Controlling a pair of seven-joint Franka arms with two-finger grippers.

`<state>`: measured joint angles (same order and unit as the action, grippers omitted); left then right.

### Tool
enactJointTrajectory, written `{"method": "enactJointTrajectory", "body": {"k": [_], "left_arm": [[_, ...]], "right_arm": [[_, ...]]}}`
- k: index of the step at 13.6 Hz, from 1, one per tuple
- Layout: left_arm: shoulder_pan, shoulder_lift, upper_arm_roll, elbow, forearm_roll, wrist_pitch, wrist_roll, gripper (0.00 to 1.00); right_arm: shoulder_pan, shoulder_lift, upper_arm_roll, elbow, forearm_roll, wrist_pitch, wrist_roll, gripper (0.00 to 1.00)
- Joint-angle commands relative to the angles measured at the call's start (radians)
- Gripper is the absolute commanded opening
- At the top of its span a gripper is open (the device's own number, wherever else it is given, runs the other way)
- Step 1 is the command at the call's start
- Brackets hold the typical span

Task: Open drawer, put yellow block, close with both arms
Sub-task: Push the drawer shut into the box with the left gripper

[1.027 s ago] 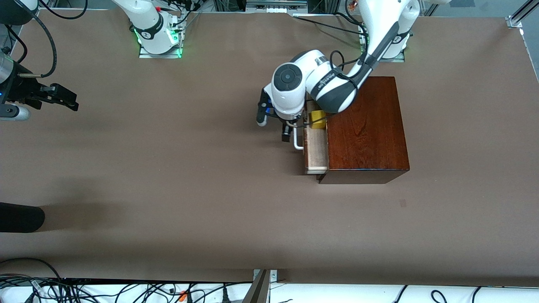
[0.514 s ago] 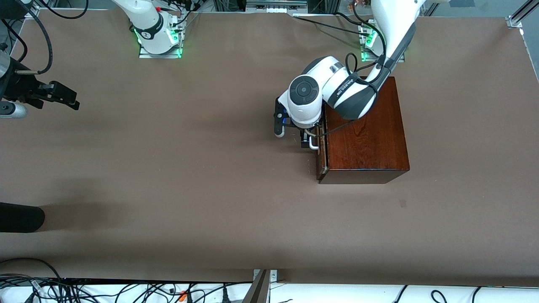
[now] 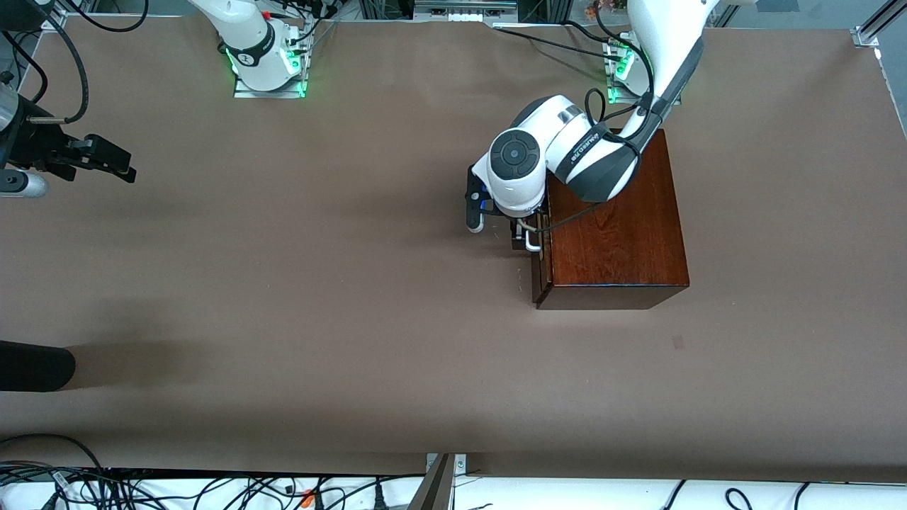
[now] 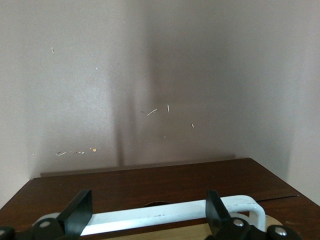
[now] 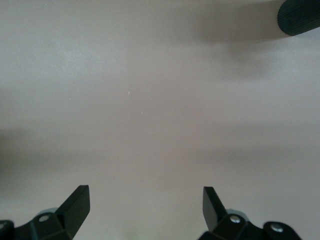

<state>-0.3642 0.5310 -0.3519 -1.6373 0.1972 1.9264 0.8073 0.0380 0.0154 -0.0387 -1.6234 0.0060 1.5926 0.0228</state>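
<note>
At the box (image 3: 616,219) front, my left gripper (image 4: 145,217) straddles the handle (image 4: 165,214), fingers spread, drawer (image 3: 540,255) nearly shut. Right gripper (image 5: 145,210) waits well apart, fingers spread.

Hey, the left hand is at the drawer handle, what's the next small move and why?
Probably back the left hand off the white handle. The drawer looks pushed nearly flush into the wooden box, and the open fingers straddle the bar without gripping it.

A big flat brown table (image 3: 283,297) holds everything. A shiny reddish-brown wooden box (image 3: 616,234) sits on it, toward the left arm's end. A black cylinder is also resting on the table top.
</note>
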Motion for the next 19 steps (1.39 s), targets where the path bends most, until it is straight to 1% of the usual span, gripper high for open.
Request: {"method": "enactJointTrajectory", "body": {"k": [1, 9, 13, 15, 16, 17, 19], "left_arm": [[0.005, -0.026, 0.001, -0.004, 0.036, -0.041, -0.022, 1.0], [0.004, -0.039, 0.002, -0.004, 0.044, -0.096, -0.023, 1.0], [0.005, -0.045, -0.001, 0.0, 0.041, -0.099, -0.036, 1.0], [0.004, -0.048, -0.012, 0.026, 0.022, -0.099, -0.101, 1.0], [-0.007, -0.051, -0.021, 0.034, 0.004, -0.099, -0.165, 1.0], [-0.01, -0.055, -0.047, 0.04, -0.03, -0.098, -0.239, 1.0], [-0.002, -0.066, -0.096, 0.057, -0.048, -0.098, -0.391, 1.0]], "right_arm": [[-0.024, -0.006, 0.019, 0.01, 0.019, -0.017, -0.009, 1.0], [-0.024, -0.005, 0.02, 0.01, 0.02, -0.013, -0.011, 1.0], [-0.024, -0.005, 0.019, 0.01, 0.02, -0.01, -0.012, 1.0], [-0.024, -0.005, 0.019, 0.01, 0.02, -0.008, -0.011, 1.0], [-0.024, -0.005, 0.019, 0.011, 0.02, -0.008, -0.004, 1.0], [-0.024, -0.005, 0.019, 0.011, 0.02, -0.008, -0.003, 1.0], [-0.023, -0.005, 0.019, 0.011, 0.02, -0.008, -0.003, 1.0]]}}
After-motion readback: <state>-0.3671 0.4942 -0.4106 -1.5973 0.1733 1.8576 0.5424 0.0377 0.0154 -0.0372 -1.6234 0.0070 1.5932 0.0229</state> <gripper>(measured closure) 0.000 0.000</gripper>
